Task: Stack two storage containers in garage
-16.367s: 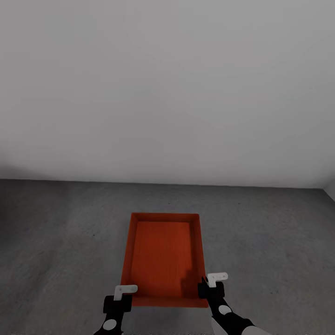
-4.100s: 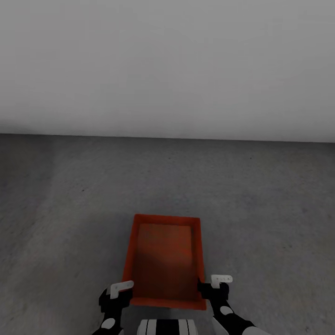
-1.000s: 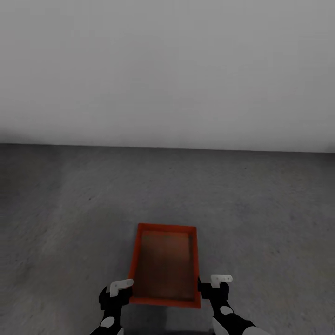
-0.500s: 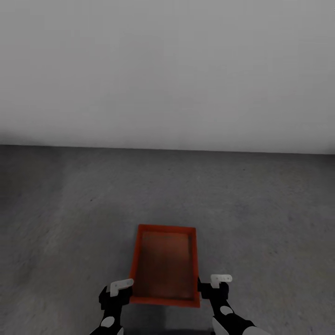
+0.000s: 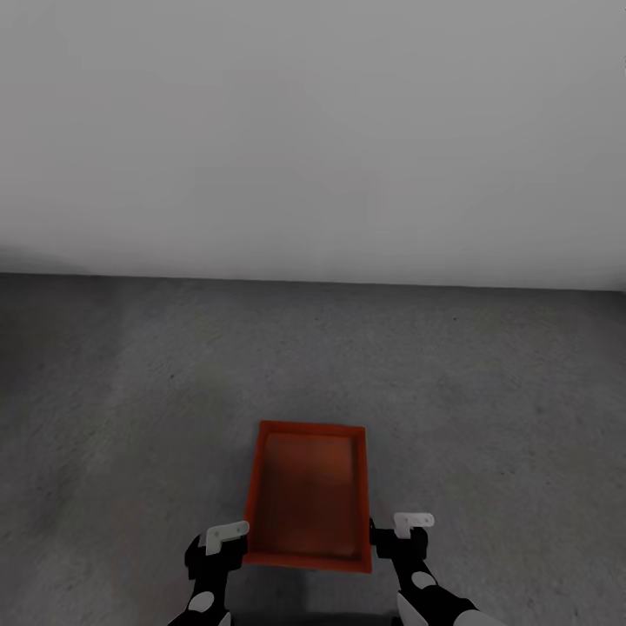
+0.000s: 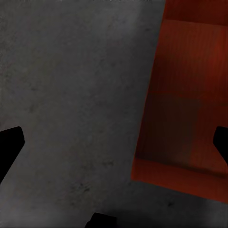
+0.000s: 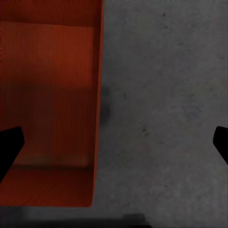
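Head view, container: one orange-red storage container [image 5: 308, 497] sits on the dark grey floor [image 5: 487, 400], open side up, directly in front of the robot, long axis running away from it.
Container contents: shaded interior, nothing visible inside.
Left gripper [image 5: 224, 537]: hovers just beside the container's near left corner; fingers spread wide apart, holding nothing.
Left wrist detail: dark fingertips [image 6: 9, 145] sit at opposite edges of the picture, with the container wall [image 6: 147, 102] and bare concrete between them.
Right gripper [image 5: 409, 526]: hovers just beside the near right corner, likewise fully spread and empty.
Right wrist detail: container rim [image 7: 100, 95] lies between the parted fingertips [image 7: 221, 142]; contact cannot be told.
Surroundings: plain white-grey wall [image 5: 313, 130] rises well beyond the container.
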You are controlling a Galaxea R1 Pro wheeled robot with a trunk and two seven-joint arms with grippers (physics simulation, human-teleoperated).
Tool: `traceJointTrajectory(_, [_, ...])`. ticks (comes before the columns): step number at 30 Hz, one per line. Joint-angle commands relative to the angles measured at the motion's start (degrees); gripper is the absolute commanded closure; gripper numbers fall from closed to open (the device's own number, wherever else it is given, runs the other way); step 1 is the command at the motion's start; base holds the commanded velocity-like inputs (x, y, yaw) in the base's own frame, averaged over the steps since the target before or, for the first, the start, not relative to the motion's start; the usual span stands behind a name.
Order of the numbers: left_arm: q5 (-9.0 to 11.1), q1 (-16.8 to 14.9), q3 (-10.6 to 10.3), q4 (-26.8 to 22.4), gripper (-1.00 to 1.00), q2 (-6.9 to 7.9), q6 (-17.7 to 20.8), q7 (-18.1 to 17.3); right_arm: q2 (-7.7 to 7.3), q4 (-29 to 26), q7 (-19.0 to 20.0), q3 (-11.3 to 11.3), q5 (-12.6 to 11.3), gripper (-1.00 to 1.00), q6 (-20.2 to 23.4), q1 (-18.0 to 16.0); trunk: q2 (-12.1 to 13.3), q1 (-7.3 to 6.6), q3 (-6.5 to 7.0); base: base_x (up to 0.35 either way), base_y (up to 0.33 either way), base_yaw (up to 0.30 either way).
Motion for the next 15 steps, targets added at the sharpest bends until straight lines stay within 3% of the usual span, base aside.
traceJointTrajectory(1, [0.61, -0.03, -0.50, 0.05, -1.00, 0.03, -0.22, 0.28, 0.00, 0.04, -0.27, 0.50, -0.44, -1.00, -0.17, -0.03, 0.40, -0.23, 0.16, 0.000, 0.000, 0.000])
traceJointTrajectory(12, [0.38, -0.03, -0.54, 0.12, -1.00, 0.03, -0.25, 0.29, 0.09, 0.08, -0.29, 0.41, -0.52, -1.00, -0.79, -0.03, 4.81, -2.64, 2.13, 0.000, 0.000, 0.000])
traceJointTrajectory(15, [0.25, -0.03, -0.57, 0.23, -1.00, 0.03, -0.72, 0.29, 0.09, 0.08, -0.29, 0.41, -0.53, -1.00, -0.84, -0.03, 4.81, -2.64, 2.13, 0.000, 0.000, 0.000])
